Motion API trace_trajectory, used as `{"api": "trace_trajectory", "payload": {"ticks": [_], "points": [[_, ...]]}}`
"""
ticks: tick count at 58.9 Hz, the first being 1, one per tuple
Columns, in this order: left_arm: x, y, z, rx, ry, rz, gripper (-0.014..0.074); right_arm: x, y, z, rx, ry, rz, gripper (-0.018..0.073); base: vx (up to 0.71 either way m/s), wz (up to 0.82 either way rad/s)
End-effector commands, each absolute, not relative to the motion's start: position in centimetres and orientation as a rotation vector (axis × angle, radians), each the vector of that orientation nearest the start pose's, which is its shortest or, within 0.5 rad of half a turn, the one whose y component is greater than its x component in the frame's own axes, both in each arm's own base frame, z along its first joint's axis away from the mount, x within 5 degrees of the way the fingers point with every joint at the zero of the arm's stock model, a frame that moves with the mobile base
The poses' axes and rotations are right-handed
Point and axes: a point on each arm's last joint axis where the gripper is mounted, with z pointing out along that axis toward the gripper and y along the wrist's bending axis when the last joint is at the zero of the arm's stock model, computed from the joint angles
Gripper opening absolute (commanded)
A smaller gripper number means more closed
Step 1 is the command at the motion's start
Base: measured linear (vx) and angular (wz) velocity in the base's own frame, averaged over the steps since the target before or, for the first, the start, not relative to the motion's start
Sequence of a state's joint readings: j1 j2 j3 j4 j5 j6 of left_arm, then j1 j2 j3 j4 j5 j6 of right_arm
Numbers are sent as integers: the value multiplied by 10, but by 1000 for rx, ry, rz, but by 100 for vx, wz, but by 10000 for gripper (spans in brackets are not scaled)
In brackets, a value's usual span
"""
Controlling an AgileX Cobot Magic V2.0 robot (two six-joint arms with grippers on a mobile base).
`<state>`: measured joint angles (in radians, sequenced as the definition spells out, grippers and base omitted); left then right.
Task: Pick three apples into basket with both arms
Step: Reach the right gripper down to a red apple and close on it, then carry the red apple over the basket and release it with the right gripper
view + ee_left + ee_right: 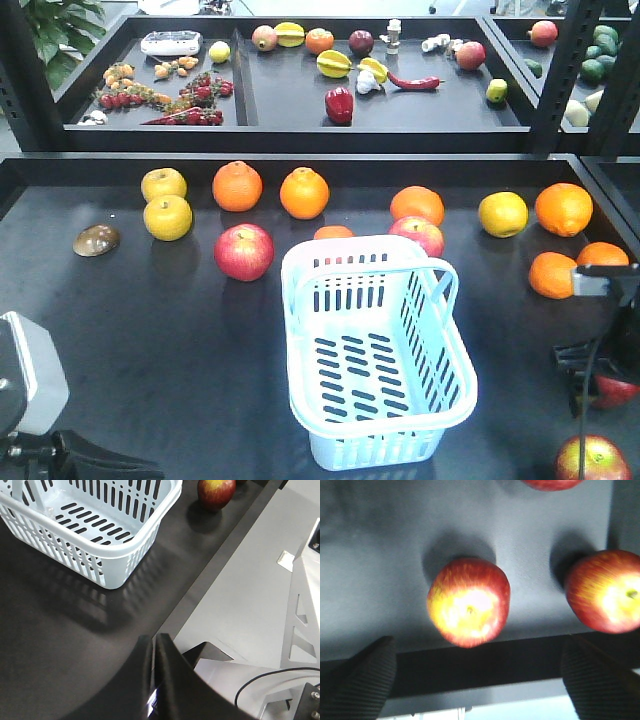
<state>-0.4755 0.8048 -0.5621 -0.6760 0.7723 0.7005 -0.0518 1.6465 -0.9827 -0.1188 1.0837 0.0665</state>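
The pale blue basket (pixel 440 420) stands empty in the middle of the front table; its corner (pixel 112 572) shows in the left wrist view. In the right wrist view, one dark red apple (pixel 468 601) with a yellow top lies just ahead of my open right gripper (pixel 477 652), between its two fingers and untouched. A second apple (pixel 607 597) lies to its right, and the edge of a third (pixel 551 483) shows above. Two apples (pixel 592 462) (pixel 618 392) lie beside the right arm (pixel 603 330). My left gripper (pixel 155 640) is shut and empty at the table's front edge.
Another red apple (pixel 243 251) and a paler one (pixel 418 233) lie behind the basket, among oranges (pixel 237 186) and yellow fruit (pixel 167 217). A brown shell-like thing (pixel 96 240) lies at the left. A back shelf (pixel 250 115) holds mixed produce. The left wrist view shows an apple (pixel 216 491) near the table edge.
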Motion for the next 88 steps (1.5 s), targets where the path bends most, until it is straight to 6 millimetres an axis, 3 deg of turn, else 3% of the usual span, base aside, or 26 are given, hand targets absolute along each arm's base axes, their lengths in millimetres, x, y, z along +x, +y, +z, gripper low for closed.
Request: {"api": "trace_trajectory", "payload": {"ticks": [1, 9, 19, 27, 42, 66, 71, 79, 88], "points": [[109, -102, 290, 897, 2117, -711, -6, 279, -31, 192, 135, 3217, -169, 593, 0, 0], [109, -102, 290, 897, 2117, -711, -6, 282, -40, 178, 209, 3257, -105, 589, 0, 0], [109, -102, 290, 896, 2116, -711, -6, 285, -37, 174, 165, 3237, -28, 589, 0, 0], [109, -102, 290, 896, 2116, -711, -6, 286, -38, 168, 147, 3255, -26, 589, 0, 0], [109, -102, 290, 896, 2116, -711, -6, 275, -36, 132, 127, 3336, -13, 589, 0, 0], [109, -102, 290, 896, 2116, -711, -6, 273, -35, 106, 108, 3369, 4, 571, 0, 0], [109, -102, 290, 896, 2116, -711, -6, 273, -34, 106, 98, 3367, 21, 518, 0, 0], [109, -102, 290, 896, 2116, -711, -6, 274, -31, 117, 68, 3323, 63, 344, 0, 0], [109, -102, 290, 896, 2116, -711, -6, 274, -28, 152, 77, 3182, 92, 97, 0, 0]]}}
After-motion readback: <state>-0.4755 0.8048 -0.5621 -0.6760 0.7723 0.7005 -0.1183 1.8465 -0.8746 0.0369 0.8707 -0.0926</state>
